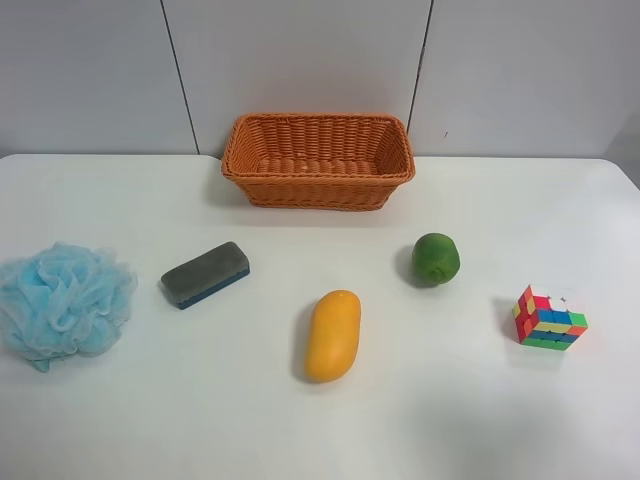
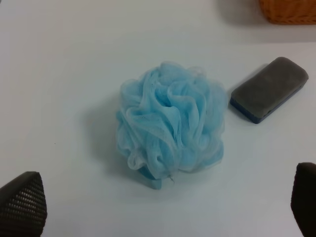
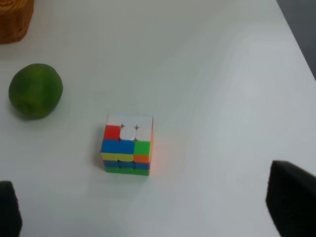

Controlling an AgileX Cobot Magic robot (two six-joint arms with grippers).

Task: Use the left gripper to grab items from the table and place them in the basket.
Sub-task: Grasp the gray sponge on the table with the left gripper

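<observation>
The orange wicker basket stands empty at the back middle of the white table. Loose items lie in front of it: a grey-topped, blue-bottomed eraser block, a light blue mesh bath sponge, a yellow mango, a green round fruit and a coloured puzzle cube. No arm shows in the exterior high view. In the left wrist view the left gripper's fingertips stand wide apart and empty, above the sponge, with the eraser beyond. In the right wrist view the right gripper's fingertips are apart above the cube.
A grey panelled wall rises behind the table. The table's right edge runs across the upper right corner of the right wrist view. A basket corner shows in the left wrist view, and another near the green fruit in the right wrist view.
</observation>
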